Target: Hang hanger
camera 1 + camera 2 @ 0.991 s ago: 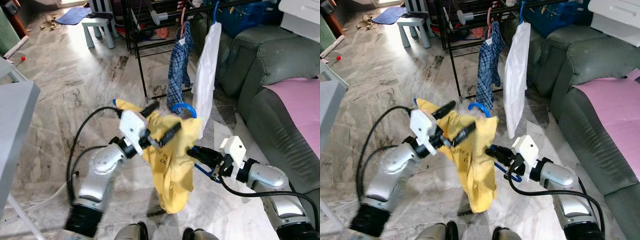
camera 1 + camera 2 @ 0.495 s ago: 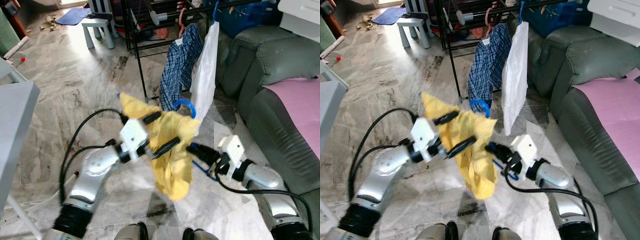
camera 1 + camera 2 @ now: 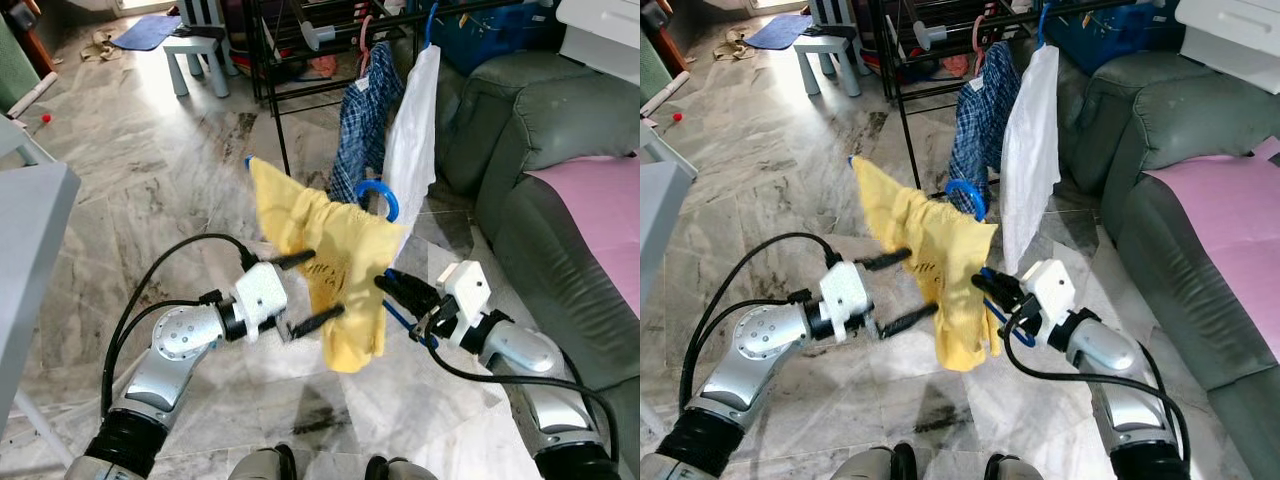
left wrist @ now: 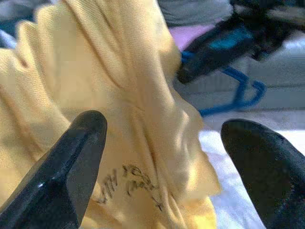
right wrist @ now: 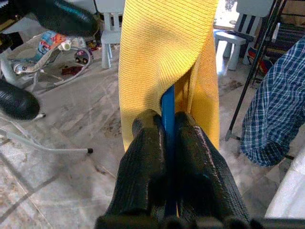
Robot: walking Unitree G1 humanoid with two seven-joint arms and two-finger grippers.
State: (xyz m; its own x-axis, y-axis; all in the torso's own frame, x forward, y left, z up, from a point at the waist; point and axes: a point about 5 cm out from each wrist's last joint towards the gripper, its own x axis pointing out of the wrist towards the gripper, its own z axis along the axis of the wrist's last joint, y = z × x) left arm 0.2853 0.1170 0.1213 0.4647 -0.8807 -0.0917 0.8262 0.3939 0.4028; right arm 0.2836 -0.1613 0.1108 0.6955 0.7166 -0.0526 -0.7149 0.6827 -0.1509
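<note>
right gripper [image 5: 167, 129]: my fingers clamped on the blue hanger [image 3: 377, 194]
hanger: carries yellow shirt [image 3: 330, 260]
left gripper [image 3: 308, 292]: fingers spread, just beside shirt
rack [image 3: 300, 50]: ahead, clothes hanging

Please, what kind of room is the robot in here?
Most likely a living room in a home, used for drying laundry. A grey sofa stands beside a black clothes rack with a checked shirt hanging on it, and the floor is marble tile.
</note>
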